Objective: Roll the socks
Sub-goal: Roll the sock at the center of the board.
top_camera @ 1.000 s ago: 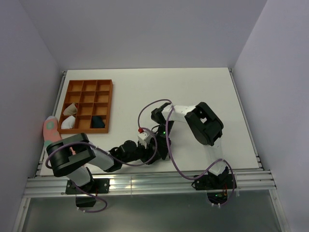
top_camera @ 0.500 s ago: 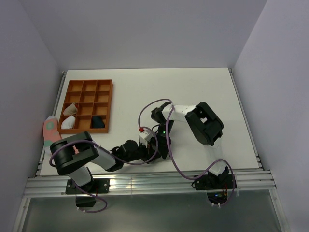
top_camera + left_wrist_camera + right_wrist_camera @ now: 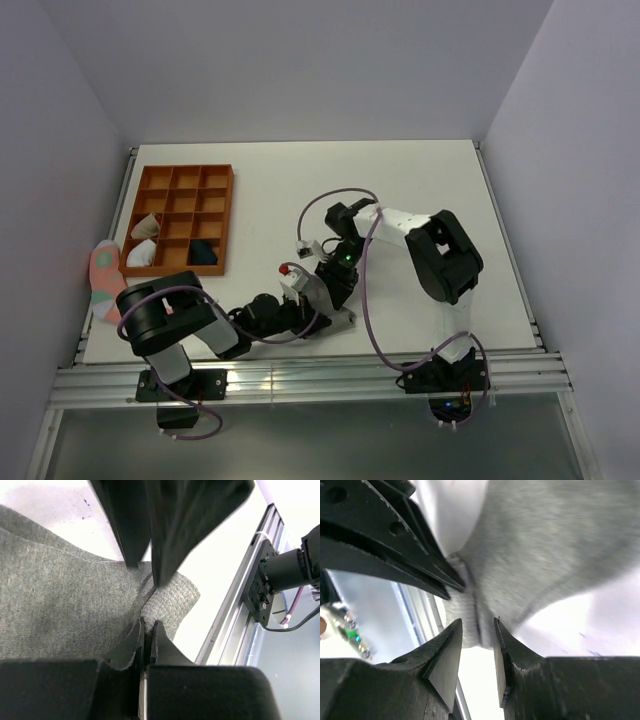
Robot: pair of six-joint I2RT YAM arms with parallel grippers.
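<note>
Grey sock [image 3: 70, 610] looks unrolled, with L gripper [image 3: 148, 626] clamped on its edge. R gripper [image 3: 476, 625] hold: can't tell — rolling barely begun.

Flecked grey sock [image 3: 65, 610] (fine knit), white bench [image 3: 400, 180], orange-brown tray [image 3: 188, 168], pink sock [image 3: 104, 284] with teal spot.

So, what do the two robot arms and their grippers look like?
The left arm and right arm both have bulky black joints with pale grey-white link sections. A thin purple cable loops along each. A small green light shows near the right arm's wrist. The left gripper and right gripper have flat matte black fingers tapering to wedges.
</note>
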